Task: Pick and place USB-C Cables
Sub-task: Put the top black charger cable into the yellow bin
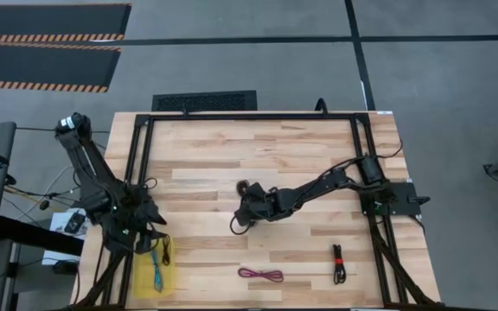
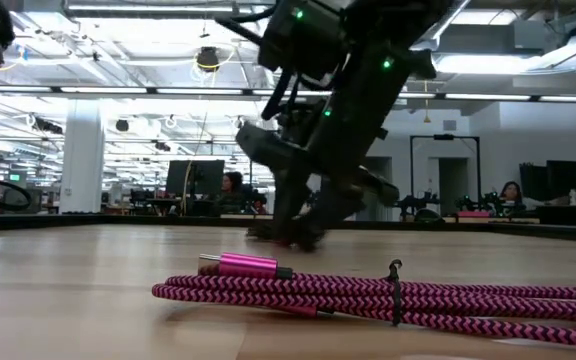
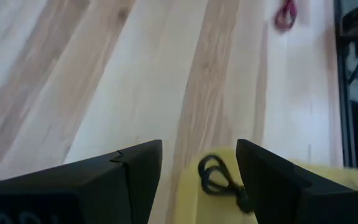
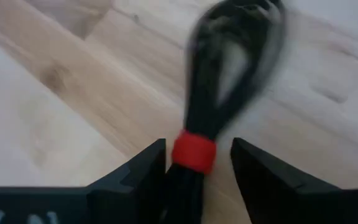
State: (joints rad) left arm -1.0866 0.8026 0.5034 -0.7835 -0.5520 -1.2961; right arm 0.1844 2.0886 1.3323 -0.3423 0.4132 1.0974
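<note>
My right gripper (image 1: 247, 210) is low over the middle of the table, closing on a black cable bundle with a red tie (image 4: 229, 68). The bundle's free end shows in the high view (image 1: 235, 225). My left gripper (image 1: 150, 240) is open and empty above a yellow tray (image 1: 171, 278) at the near left. A teal cable (image 1: 156, 275) and a black cable (image 3: 219, 177) lie in the tray. A magenta cable (image 1: 260, 274) lies near the front edge. Another black cable with a red tie (image 1: 338, 263) lies to its right. My right gripper has the black bundle between its two fingers just behind the red tie (image 4: 193, 151), and the fingers lie along the bundle. The bundle's loop (image 4: 241, 37) reaches out past the fingertips. The fingers are still part open. Whether the loop rests on the table, I cannot tell.
Black frame rails (image 1: 145, 155) run along the table's left, far and right sides. In the low view the magenta cable (image 2: 388, 297) lies in front, with my right gripper (image 2: 298, 235) behind it. People sit at desks in the room beyond.
</note>
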